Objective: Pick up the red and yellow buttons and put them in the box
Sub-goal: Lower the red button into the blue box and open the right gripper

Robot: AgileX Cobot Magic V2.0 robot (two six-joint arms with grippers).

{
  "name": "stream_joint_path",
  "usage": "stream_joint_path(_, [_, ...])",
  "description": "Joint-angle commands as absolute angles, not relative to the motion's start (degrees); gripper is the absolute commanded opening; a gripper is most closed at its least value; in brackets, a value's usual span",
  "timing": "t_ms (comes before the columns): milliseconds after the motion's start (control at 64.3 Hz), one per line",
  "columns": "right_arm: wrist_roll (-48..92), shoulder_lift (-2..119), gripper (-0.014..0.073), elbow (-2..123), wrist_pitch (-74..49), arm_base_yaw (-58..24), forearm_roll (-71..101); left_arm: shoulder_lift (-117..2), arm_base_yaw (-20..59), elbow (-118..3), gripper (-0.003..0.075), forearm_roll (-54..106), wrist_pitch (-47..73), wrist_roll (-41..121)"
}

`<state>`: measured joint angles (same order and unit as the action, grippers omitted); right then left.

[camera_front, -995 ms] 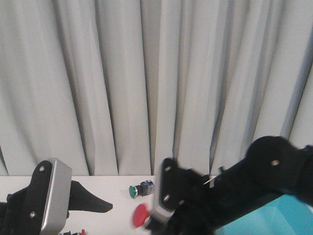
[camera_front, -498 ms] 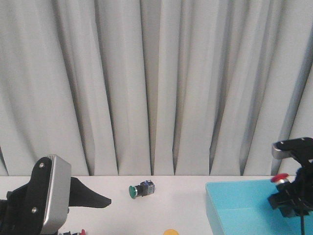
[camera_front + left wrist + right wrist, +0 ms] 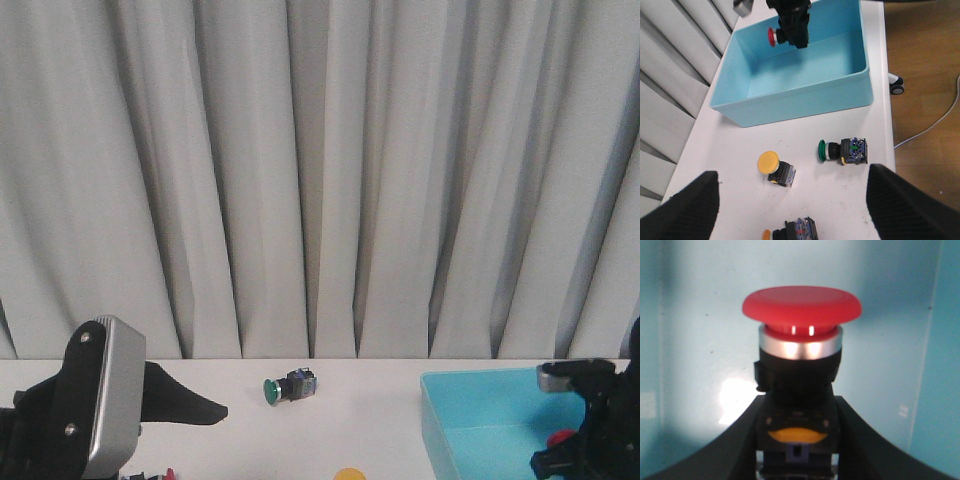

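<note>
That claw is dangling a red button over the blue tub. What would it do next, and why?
Probably open and let go. The right claw holds the red dome-capped push button by its dark body, inside the walls of the light blue plastic bin, with only blue floor behind it in the right wrist view. A short drop should land it inside.

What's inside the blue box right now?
Inside the box, only the red button shows, clamped in the right gripper above its bare floor. The yellow button lies outside on the table. The gripper hides the floor beneath it.

Right gripper (image 3: 792,30) clamped, lowered — left gripper (image 3: 790,200) apparently spread.
</note>
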<state>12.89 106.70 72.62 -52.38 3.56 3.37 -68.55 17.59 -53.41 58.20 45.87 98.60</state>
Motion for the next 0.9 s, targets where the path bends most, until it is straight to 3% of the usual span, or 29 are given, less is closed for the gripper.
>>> stream_joint_path(0, [12.7, 107.1, 0.0233, 74.5, -49.8, 3.9, 3.0, -67.1, 17.6, -54.9, 0.0586, 61.8, 45.0, 98.0])
stream_joint_path(467, [12.3, 112.9, 0.0295, 74.5, -46.9, 3.9, 3.0, -67.1, 17.6, -54.9, 0.0586, 61.8, 45.1, 98.0])
stream_joint_path(700, [12.7, 112.9, 0.0367, 74.5, -46.1, 3.9, 3.0, -67.1, 17.6, -54.9, 0.0586, 61.8, 45.1, 98.0])
stream_joint_path(887, [13.2, 108.9, 0.037, 74.7, -49.5, 3.9, 3.4, -67.1, 17.6, -54.9, 0.0586, 61.8, 45.1, 98.0])
